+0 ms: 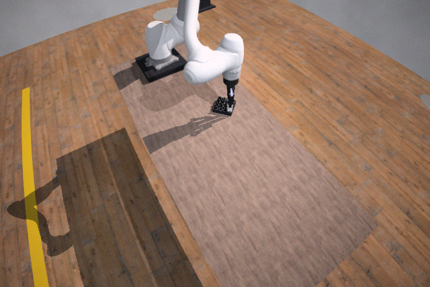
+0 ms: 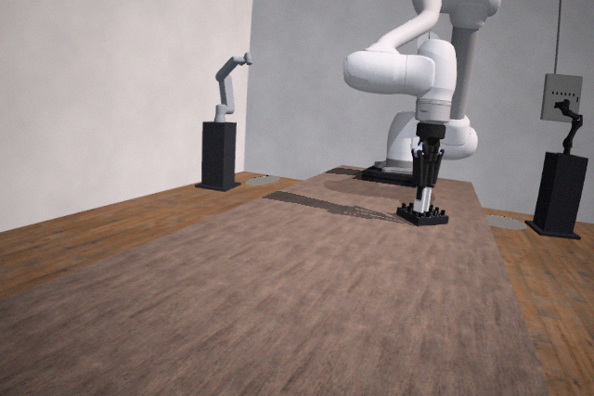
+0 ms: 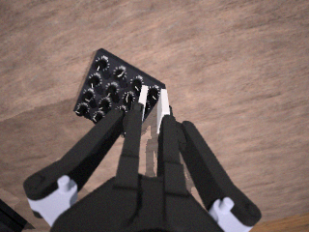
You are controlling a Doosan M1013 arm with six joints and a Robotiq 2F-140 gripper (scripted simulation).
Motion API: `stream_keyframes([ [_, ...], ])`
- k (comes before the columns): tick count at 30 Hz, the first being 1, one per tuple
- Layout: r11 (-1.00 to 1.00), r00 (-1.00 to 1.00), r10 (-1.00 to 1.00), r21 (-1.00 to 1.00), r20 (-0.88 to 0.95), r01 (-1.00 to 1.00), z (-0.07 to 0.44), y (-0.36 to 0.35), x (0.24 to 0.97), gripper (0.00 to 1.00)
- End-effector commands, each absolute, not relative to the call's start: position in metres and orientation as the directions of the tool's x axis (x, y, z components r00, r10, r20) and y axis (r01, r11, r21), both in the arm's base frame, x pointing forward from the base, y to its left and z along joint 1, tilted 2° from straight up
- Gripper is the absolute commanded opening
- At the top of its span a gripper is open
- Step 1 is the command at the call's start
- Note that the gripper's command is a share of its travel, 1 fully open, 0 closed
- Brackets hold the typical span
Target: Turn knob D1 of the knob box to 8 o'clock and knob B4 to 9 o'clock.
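The black knob box (image 1: 222, 113) (image 2: 432, 222) (image 3: 131, 71) stands flat on the table, turned at an angle in the wrist view. Its knobs carry white lines and rings of white marks; the printed names are too small to read. My gripper (image 1: 230, 107) (image 2: 421, 210) (image 3: 153, 96) points down over one corner of the box, its white fingertips a narrow gap apart. The corner knob (image 3: 154, 93) shows in that gap; I see no firm grip on it. The fingers hide some nearby knobs, and the socket is not visible.
The long table top (image 1: 263, 186) (image 2: 268, 296) carries the box near the arm's black base plate (image 1: 149, 76). The arm's shadow falls across the table beside the box. Two small arms on black pedestals (image 2: 219, 157) (image 2: 559, 195) stand beyond the table.
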State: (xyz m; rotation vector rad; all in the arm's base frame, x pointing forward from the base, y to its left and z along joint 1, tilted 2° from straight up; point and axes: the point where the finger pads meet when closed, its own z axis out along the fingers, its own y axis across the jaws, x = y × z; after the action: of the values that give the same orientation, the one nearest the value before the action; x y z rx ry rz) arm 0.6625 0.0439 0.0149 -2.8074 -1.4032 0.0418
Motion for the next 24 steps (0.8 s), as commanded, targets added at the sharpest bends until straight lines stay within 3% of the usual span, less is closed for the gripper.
stream_keyframes([
  [1, -0.600, 0.600, 0.800, -0.014, -0.022, 0.800, 0.0127, 0.0439, 0.6625, 0.12],
  [24, -0.600, 0.600, 0.800, -0.014, -0.022, 0.800, 0.0051, 0.0439, 0.6623, 0.12],
])
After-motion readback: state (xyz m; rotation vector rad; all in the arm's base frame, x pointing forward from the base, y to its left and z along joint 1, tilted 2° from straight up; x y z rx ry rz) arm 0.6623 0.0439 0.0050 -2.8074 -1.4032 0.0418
